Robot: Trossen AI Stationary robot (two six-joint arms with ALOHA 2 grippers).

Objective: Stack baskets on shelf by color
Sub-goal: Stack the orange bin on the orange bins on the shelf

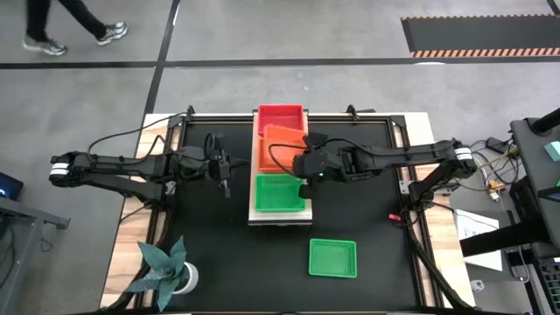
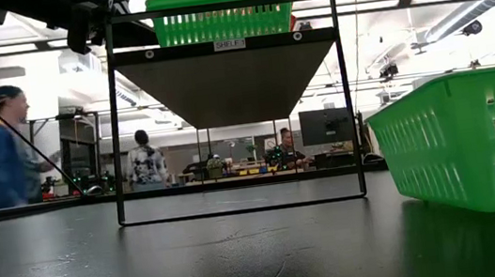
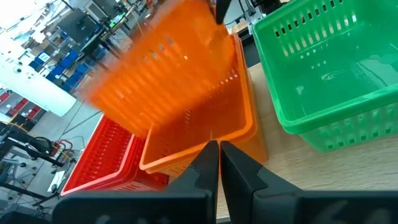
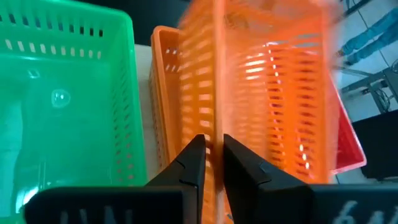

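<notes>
Two orange baskets sit mid-shelf (image 1: 278, 215): we see one lying flat (image 4: 163, 106) and a second, tilted orange basket (image 4: 267, 93) above it, its wall between the slightly parted fingers of the right pincer (image 4: 211, 155). On the shelf, a red basket (image 1: 281, 116) lies on the orange pair's far side and a green basket (image 1: 279, 192) on the near side. Another green basket (image 1: 333, 257) rests on the tabletop (image 1: 210, 254) off the shelf, and the left pincer (image 3: 219, 163), fingers together, hovers beside the shelf.
</notes>
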